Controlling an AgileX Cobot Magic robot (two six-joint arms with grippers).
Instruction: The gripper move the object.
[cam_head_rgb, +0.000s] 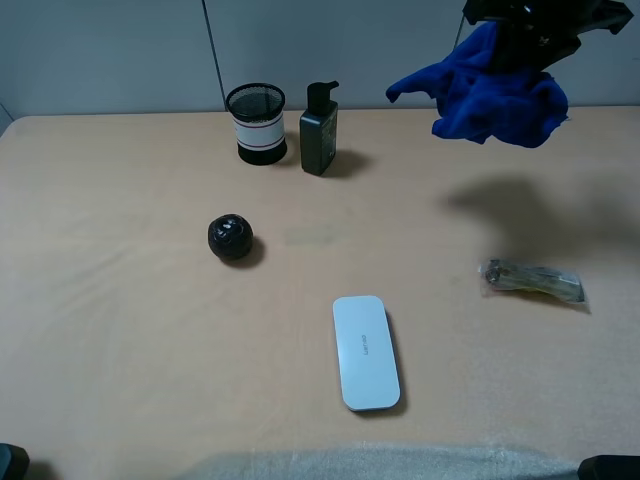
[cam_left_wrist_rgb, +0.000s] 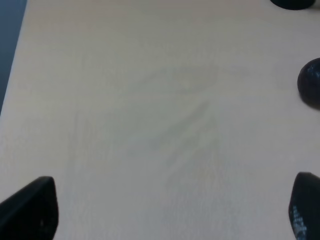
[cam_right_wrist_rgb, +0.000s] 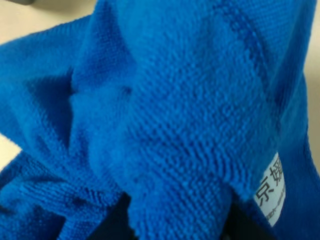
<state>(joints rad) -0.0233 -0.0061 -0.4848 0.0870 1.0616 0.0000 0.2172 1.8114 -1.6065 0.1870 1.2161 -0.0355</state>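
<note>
A blue cloth (cam_head_rgb: 492, 92) hangs bunched in the air over the table's back right, casting a shadow on the table below it. My right gripper (cam_head_rgb: 530, 30) is shut on its top. In the right wrist view the blue cloth (cam_right_wrist_rgb: 165, 115) fills the frame, shows a small white label, and hides the fingers. My left gripper (cam_left_wrist_rgb: 170, 210) is open and empty over bare beige table (cam_left_wrist_rgb: 150, 100). Only its two dark fingertips (cam_left_wrist_rgb: 30, 207) show.
A black ball (cam_head_rgb: 230, 237) lies left of centre and also shows in the left wrist view (cam_left_wrist_rgb: 311, 82). A mesh pen holder (cam_head_rgb: 256, 124) and a black pump bottle (cam_head_rgb: 320, 130) stand at the back. A white oblong case (cam_head_rgb: 365, 351) lies front centre. A clear wrapped packet (cam_head_rgb: 532, 281) lies at the right.
</note>
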